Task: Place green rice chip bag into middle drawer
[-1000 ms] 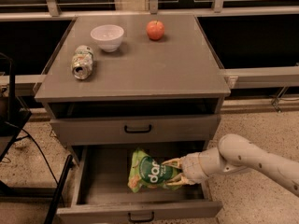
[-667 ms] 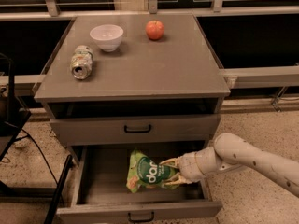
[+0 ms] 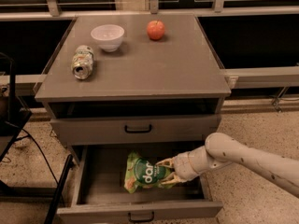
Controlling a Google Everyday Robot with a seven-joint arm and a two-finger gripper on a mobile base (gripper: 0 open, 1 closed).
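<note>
On the desk (image 3: 177, 73), a bowl (image 3: 107, 36) sits at the back left, an apple (image 3: 155, 30) to its right at the back centre, and a can (image 3: 82, 62) lies on its side in front of the bowl near the left edge. Below the shut upper drawer (image 3: 138, 129), the middle drawer (image 3: 93, 171) stands pulled out, with the chip bag (image 3: 142, 172) lying inside it near the centre. The hand (image 3: 164, 171) reaches in from the right, inside the drawer, its fingers clamped on the bag's right end, the arm (image 3: 243, 155) trailing off to the right.
</note>
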